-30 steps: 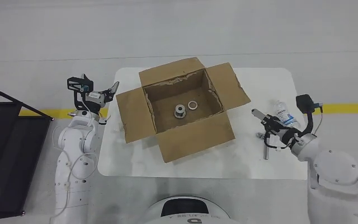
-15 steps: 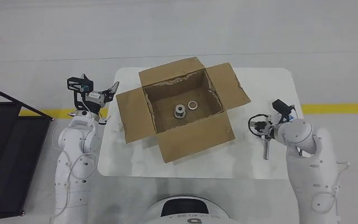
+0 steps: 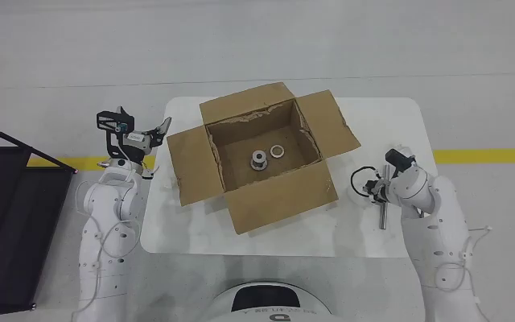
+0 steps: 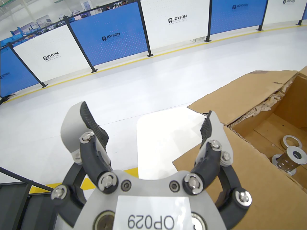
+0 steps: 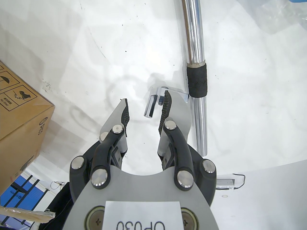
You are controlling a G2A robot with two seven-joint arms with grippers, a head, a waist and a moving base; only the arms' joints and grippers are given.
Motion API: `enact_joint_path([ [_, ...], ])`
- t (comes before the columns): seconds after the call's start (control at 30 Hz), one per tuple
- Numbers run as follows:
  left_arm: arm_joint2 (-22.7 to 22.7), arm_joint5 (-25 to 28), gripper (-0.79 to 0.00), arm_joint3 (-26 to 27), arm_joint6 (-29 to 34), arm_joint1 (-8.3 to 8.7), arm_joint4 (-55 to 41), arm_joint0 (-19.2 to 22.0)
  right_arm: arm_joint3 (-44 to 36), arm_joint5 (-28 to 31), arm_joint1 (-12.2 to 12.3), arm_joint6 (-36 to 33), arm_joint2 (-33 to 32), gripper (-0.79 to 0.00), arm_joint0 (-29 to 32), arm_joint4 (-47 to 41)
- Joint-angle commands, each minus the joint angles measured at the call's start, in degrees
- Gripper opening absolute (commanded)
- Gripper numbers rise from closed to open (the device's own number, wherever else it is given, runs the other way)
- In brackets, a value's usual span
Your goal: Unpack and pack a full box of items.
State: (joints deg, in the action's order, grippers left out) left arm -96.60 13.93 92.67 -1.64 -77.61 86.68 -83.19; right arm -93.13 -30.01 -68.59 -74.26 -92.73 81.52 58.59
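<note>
Right gripper point(image 5: 146, 101) has come down to the right of the open box point(image 3: 278, 193) mid-frame; claw released, low over chrome rod point(image 5: 191, 25). Left gripper point(image 4: 146, 111) unchanged, released, left of box. Spool point(image 3: 257, 160) and ring point(image 3: 278, 150) lie inside.

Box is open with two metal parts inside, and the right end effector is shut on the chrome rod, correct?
No: the right end effector is open beside the chrome rod, per the right wrist view. The box is open with two metal parts inside.
</note>
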Motion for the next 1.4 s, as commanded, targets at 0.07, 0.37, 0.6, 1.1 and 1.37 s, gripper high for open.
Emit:
enact_joint_path([
  [0.07,0.0,0.0,0.000,0.0,0.0,0.00,0.0,0.0,0.7,0.2,0.0,-0.2,0.4,-0.526,-0.1,0.2],
  [0.37,0.0,0.0,0.000,0.0,0.0,0.00,0.0,0.0,1.3,0.3,-0.1,-0.4,1.2,-0.785,-0.3,1.0],
  [0.6,0.0,0.0,0.000,0.0,0.0,0.00,0.0,0.0,-4.3,1.0,0.0,-1.0,-0.6,-0.785,2.5,-2.0],
  [1.1,0.0,0.0,0.000,0.0,0.0,0.00,0.0,0.0,-24.7,14.0,0.0,5.4,-15.6,-0.785,16.7,-28.9],
  [1.37,0.0,0.0,0.000,0.0,0.0,0.00,0.0,0.0,-38.8,24.2,-0.2,7.7,-18.3,-0.785,25.9,-38.7],
])
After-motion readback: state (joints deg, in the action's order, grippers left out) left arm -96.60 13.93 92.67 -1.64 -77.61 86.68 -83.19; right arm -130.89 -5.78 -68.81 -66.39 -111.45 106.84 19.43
